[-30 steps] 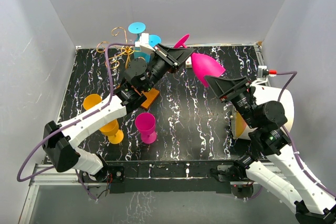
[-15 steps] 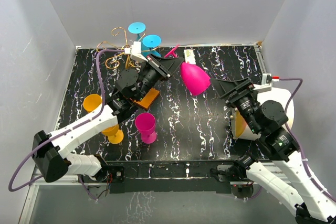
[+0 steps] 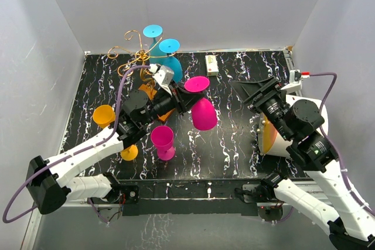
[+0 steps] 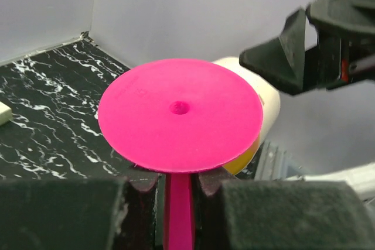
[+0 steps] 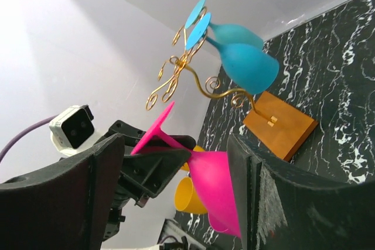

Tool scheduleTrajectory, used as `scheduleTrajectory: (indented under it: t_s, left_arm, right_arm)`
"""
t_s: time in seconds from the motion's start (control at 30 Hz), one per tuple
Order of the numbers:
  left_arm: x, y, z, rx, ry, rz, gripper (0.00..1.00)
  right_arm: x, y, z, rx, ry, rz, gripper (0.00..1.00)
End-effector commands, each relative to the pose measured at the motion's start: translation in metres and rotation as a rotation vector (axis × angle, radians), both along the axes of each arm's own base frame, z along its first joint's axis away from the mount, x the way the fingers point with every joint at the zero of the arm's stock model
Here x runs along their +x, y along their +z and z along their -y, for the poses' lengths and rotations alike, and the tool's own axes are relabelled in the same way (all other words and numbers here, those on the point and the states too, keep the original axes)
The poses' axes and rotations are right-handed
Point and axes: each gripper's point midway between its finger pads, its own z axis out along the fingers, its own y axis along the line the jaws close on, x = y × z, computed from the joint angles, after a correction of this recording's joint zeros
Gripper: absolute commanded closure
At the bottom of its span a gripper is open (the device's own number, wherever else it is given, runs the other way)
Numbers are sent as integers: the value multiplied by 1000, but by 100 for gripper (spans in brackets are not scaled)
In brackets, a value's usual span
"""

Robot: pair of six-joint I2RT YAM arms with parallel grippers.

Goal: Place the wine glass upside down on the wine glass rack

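The left pincer (image 4: 179,188) clamps the wine glass (image 4: 180,112) by its stem (foot up), the wine glass rack (image 5: 280,124) behind it, while the right pincer (image 3: 255,88) gapes empty.

No lettering to read anywhere in these views. The small pale box (image 3: 211,64) at the back of the surface carries some darker marking, but it's far too small to make out. Up close, the foot of the wine glass (image 4: 180,114) gives nothing legible either.
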Motion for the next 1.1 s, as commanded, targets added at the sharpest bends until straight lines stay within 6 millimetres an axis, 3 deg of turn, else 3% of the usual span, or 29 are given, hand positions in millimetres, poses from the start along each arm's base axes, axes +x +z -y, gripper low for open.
scheduleTrajectory:
  t_s: [0.0, 0.2, 0.43, 0.7, 0.97, 1.07]
  left_arm:
    - [-18, 15, -4, 90, -68, 273, 100]
    - [-19, 2, -4, 196, -89, 370, 100]
    - [-18, -6, -4, 246, -94, 411, 100]
    - [-15, -19, -8, 278, -82, 413, 100]
    - [-18, -24, -8, 302, -99, 437, 100]
    - [-19, -26, -7, 303, -108, 433, 100]
  right_arm:
    - [-13, 33, -15, 39, 109, 105, 32]
    - [-9, 13, -39, 7, 211, 13, 32]
    - [0, -24, -63, -50, 301, -140, 45]
    - [4, -46, -75, -18, 340, -191, 61]
    - [6, -55, -87, 37, 387, -219, 71]
    - [6, -58, -88, 81, 391, -223, 81]
